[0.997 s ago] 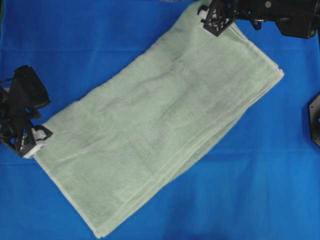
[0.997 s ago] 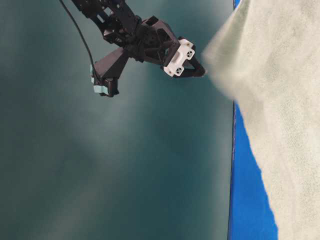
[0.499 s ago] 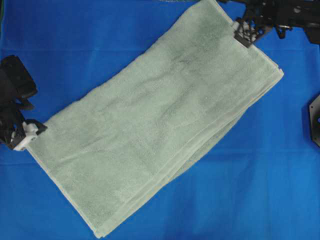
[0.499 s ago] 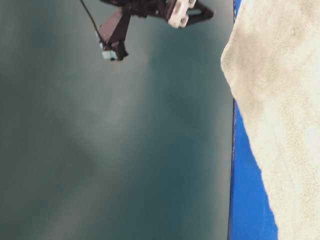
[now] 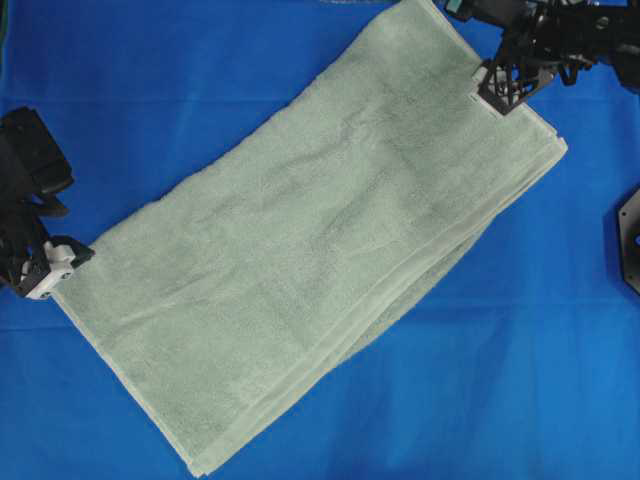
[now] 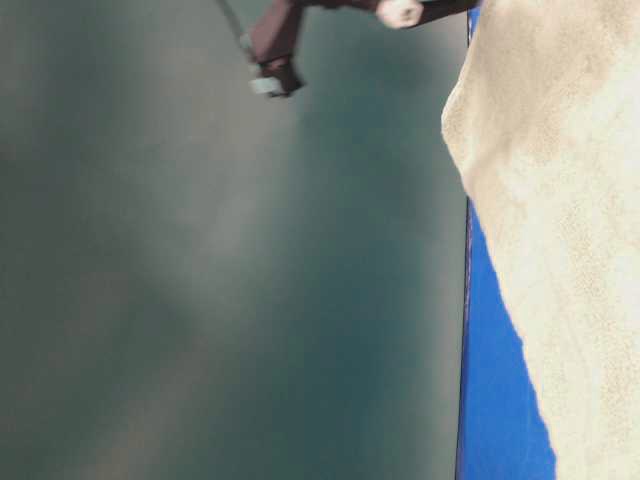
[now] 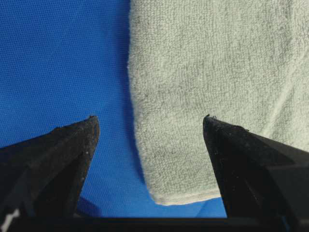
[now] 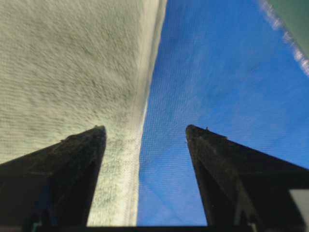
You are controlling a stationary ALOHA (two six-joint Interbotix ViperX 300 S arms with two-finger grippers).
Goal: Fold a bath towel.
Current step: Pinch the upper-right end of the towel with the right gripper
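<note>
Both claws spread wide: left claw at bath towel (image 5: 320, 240) corner, right claw at its short edge, blue cloth (image 5: 150, 80) beneath

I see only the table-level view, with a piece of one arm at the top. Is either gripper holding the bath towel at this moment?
Observer: No. In the left wrist view the left gripper is open, one finger over the blue cloth, the other over the bath towel, astride its corner.
Operator: And the right one?
Observer: The right gripper is open too, astride the towel's short hemmed edge, nothing between its fingers.
Operator: How does the towel lie?
Observer: Overhead, it lies flat and diagonal, already folded in layers, with the left gripper at its lower-left corner and the right gripper near its upper-right end.
</note>
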